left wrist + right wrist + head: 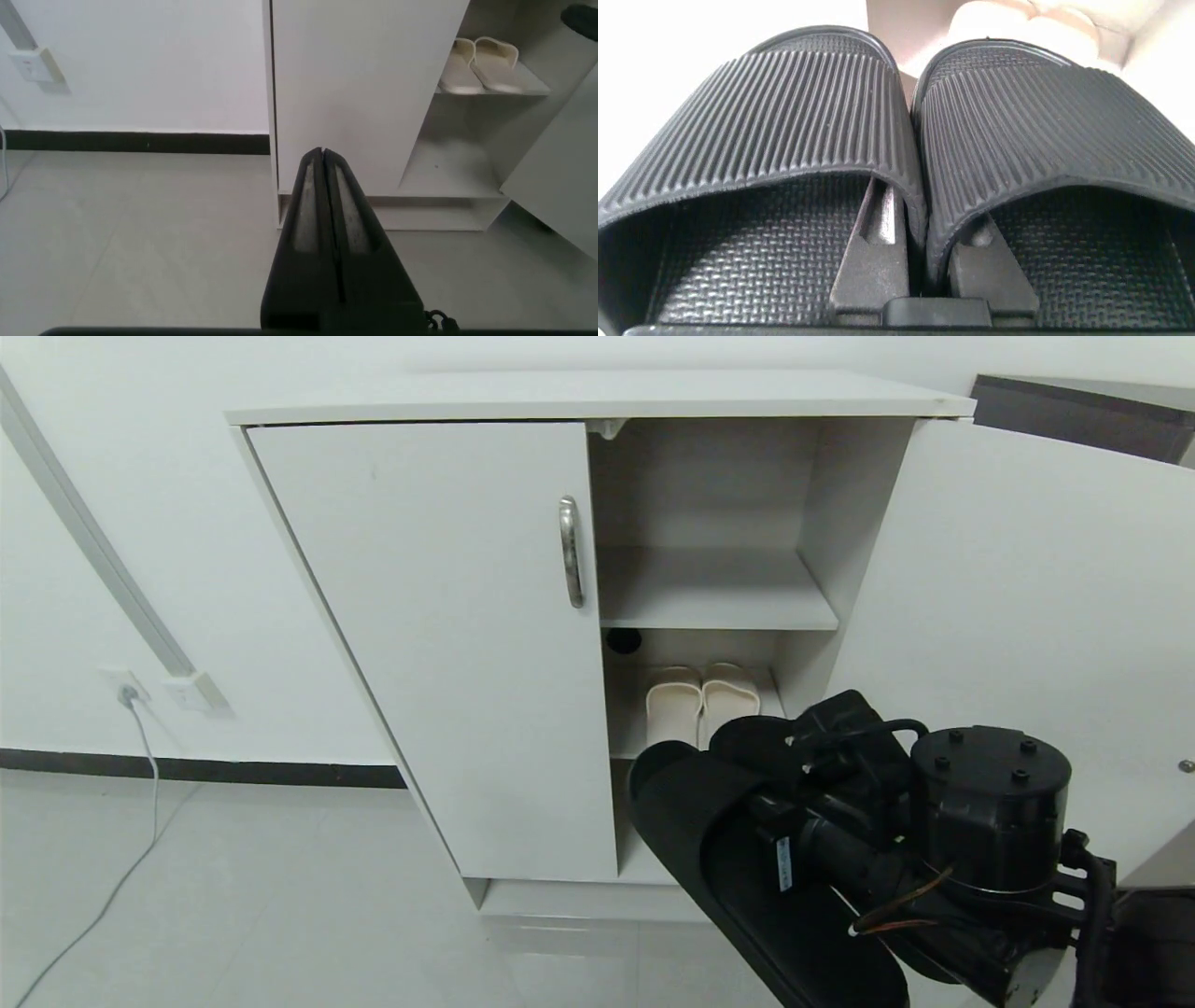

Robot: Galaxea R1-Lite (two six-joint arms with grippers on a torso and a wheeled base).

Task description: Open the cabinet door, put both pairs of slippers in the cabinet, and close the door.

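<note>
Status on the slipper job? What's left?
Done: the right door is open and the white slippers sit on a shelf inside. In hand: the right gripper clamps the black slippers in front of the cabinet, not yet inside. The left gripper is shut and empty. Left: shelve the black pair, close the door.

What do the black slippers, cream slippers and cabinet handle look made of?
Black slippers: matte rubber or foam, likely; ribbed straps, pebbled footbeds. Cream slippers: smooth moulded foam or rubber, probably; too far to be sure. Cabinet handle: metal, satin finish; bright highlights along its curve.
</note>
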